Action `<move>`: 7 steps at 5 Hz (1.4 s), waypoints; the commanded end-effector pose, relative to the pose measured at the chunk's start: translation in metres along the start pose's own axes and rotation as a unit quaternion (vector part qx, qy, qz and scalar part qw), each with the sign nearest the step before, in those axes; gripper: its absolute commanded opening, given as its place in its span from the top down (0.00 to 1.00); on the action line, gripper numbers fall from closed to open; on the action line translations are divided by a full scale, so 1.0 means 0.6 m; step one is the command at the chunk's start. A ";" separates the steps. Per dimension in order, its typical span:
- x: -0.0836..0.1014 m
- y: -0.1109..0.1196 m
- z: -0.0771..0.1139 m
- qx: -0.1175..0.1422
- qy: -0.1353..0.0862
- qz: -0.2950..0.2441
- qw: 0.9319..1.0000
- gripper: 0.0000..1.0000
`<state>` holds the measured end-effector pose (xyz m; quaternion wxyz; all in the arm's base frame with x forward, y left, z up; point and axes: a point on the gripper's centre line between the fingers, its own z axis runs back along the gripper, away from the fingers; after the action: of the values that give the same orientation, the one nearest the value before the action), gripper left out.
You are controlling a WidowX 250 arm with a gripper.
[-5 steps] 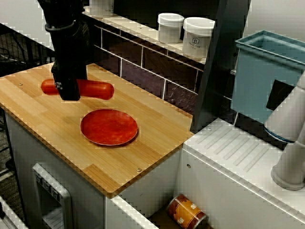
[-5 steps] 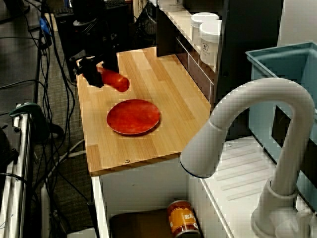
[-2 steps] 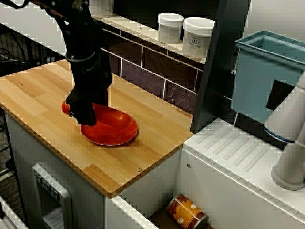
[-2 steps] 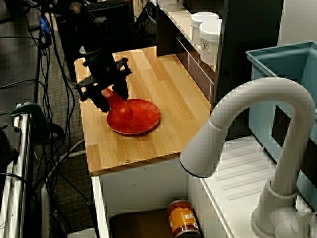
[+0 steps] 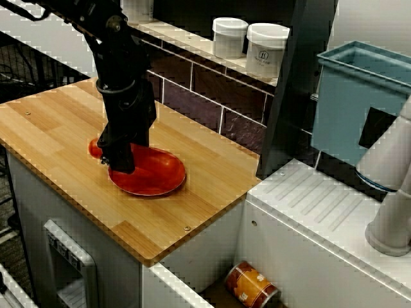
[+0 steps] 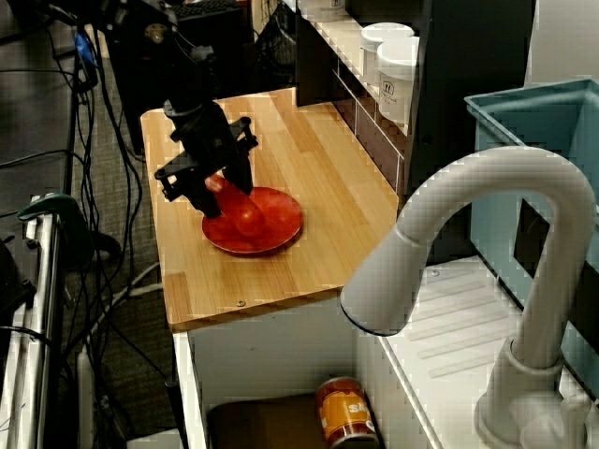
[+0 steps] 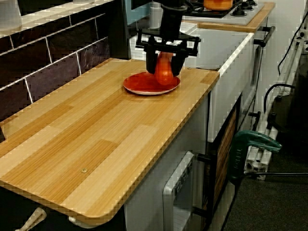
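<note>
Over the red plate, a tilted red sausage, tight in the jaws.

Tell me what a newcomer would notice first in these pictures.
The black claw grips a red sausage over the red plate on the wooden counter. In the view from the side, a big white faucet arches across the foreground, with an orange can lying in the recess below it.

The black arm angles steeply down, its tool pointing downward, fingers clamped.
</note>
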<state>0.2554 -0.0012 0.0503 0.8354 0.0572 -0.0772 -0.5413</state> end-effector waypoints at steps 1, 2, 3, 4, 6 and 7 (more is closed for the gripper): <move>-0.014 0.029 0.001 0.013 0.003 0.019 1.000 1.00; -0.026 0.035 -0.001 0.003 0.014 0.048 0.999 0.00; -0.043 0.042 0.006 -0.013 0.010 0.060 0.998 0.00; -0.062 0.054 0.024 -0.029 -0.006 0.075 0.997 0.00; -0.070 0.055 0.044 -0.056 -0.018 0.095 0.994 0.00; -0.054 0.040 0.054 -0.063 -0.025 0.071 0.995 0.00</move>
<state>0.2660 0.0297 0.0725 0.8747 -0.0311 -0.0471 -0.4813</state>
